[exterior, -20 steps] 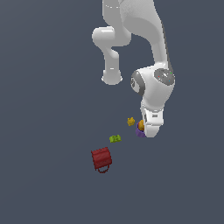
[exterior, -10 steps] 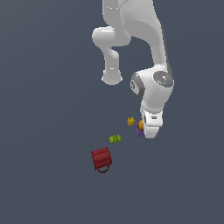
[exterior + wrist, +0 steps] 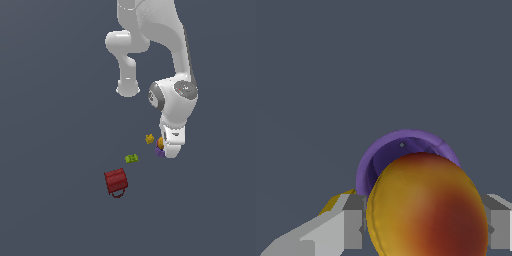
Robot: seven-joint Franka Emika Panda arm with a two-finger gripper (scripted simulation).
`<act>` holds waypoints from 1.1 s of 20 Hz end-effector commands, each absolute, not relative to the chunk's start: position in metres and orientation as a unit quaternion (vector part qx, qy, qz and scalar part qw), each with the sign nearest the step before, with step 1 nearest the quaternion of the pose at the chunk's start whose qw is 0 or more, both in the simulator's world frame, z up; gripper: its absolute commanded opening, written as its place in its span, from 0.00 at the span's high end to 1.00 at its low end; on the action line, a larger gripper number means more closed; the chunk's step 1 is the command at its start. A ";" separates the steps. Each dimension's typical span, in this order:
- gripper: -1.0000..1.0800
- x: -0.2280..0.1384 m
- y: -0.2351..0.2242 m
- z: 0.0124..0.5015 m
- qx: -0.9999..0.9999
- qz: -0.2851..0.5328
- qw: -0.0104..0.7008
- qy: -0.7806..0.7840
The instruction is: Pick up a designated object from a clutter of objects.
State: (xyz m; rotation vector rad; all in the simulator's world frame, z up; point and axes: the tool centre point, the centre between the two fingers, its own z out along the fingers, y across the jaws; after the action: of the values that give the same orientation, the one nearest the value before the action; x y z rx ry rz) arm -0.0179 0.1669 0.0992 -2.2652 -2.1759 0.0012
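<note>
In the wrist view the gripper [image 3: 426, 220] stands with its two fingers [image 3: 351, 222] spread about as wide as the round yellow-orange fruit [image 3: 426, 210], one at each flank of it and touching or nearly touching; whether they press it cannot be told. The fruit's dark red blush faces the camera. Just behind the fruit sits the purple cup [image 3: 401, 147], its open mouth visible. In the exterior view the fruit [image 3: 160, 142] peeks out beside the arm's hand, the small yellow piece [image 3: 149, 138] at its 9 o'clock, the green block [image 3: 131, 158] and red handbag [image 3: 116, 182] toward 7 o'clock.
</note>
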 end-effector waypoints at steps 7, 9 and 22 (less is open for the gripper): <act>1.00 -0.010 0.134 0.127 -0.722 -0.001 0.000 -0.692; 1.00 -0.008 0.120 0.138 -0.722 -0.001 0.000 -0.692; 1.00 0.019 -0.001 0.238 -0.721 -0.002 0.001 -0.693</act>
State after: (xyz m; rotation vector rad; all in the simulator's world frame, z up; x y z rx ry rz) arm 0.0157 0.0143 0.2247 -2.2645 -2.1734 -0.0042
